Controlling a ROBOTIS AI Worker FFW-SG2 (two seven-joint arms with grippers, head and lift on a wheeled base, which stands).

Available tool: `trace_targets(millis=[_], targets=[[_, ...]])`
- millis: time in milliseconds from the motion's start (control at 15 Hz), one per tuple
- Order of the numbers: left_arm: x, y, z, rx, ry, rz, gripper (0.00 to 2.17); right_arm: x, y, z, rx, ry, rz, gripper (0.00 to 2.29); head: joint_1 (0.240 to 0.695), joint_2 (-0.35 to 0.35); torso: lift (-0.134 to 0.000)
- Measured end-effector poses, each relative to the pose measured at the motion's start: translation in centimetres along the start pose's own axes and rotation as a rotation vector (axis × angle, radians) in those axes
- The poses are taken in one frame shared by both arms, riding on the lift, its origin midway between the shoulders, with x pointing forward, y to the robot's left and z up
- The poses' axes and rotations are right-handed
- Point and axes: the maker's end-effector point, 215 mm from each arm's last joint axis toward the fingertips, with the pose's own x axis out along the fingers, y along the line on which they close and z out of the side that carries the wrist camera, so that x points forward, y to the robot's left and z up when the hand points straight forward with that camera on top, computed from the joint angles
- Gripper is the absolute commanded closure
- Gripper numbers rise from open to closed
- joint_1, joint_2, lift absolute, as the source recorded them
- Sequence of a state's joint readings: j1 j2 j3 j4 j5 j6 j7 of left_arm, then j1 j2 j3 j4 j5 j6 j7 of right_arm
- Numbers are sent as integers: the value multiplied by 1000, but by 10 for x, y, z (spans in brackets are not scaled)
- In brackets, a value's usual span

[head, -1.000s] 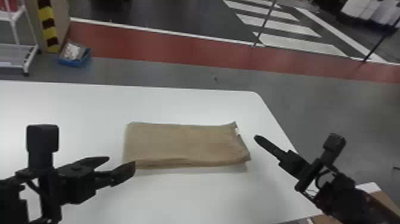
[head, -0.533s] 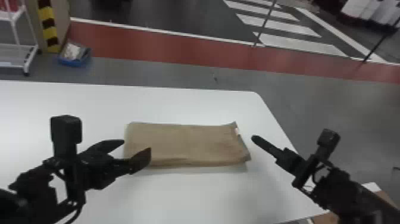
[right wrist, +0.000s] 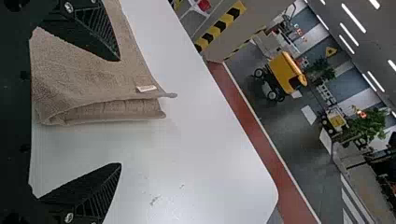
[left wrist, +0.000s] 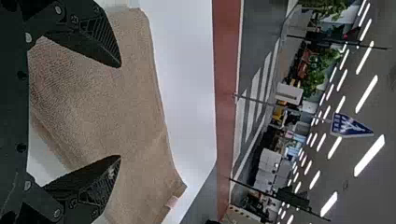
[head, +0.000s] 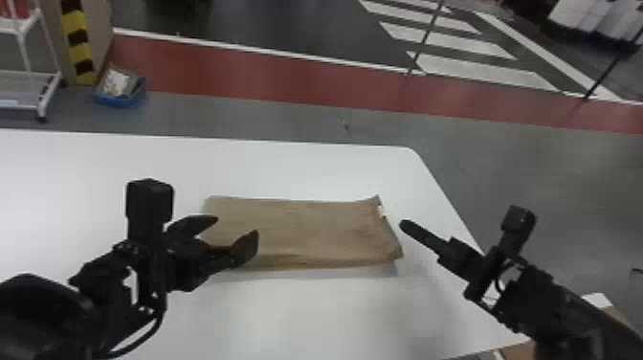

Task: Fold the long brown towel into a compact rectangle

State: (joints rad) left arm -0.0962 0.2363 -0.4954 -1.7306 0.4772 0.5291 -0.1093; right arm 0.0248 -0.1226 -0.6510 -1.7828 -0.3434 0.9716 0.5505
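The brown towel (head: 306, 232) lies folded in a flat rectangle on the white table, its layered right end carrying a small white tag. My left gripper (head: 239, 225) stands open over the towel's left end; in the left wrist view the same left gripper (left wrist: 120, 111) has the towel (left wrist: 126, 98) below and between its spread fingers, not gripped. Off the towel's right end is my right gripper (head: 404, 225). In the right wrist view the right gripper (right wrist: 120, 112) is open, with the towel's layered edge (right wrist: 102, 109) between its fingers, nearer to one of them.
The white table (head: 306, 167) reaches past the towel on all sides, its right edge running beneath my right arm. A cardboard box (head: 519, 352) sits by the table's near right corner. On the floor beyond are a blue bin (head: 119, 98) and a white cart (head: 28, 91).
My left gripper has moved right, from beside the towel's left end to over it. The right gripper has shifted slightly left, closer to the towel. The towel has stayed put.
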Motion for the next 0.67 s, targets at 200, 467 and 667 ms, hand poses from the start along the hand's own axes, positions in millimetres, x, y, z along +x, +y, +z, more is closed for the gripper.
trace_targets(millis=[200, 467, 667], targets=[[4, 12, -19, 62, 81, 63, 221, -1, 2, 1, -5, -8, 12, 90, 695, -350, -123], [-7, 25, -71, 112, 264, 131, 275, -2, 8, 6, -12, -24, 32, 90, 695, -350, -123], [-12, 22, -68, 111, 259, 126, 360, -2, 8, 9, -16, -32, 35, 90, 695, -350, -123]])
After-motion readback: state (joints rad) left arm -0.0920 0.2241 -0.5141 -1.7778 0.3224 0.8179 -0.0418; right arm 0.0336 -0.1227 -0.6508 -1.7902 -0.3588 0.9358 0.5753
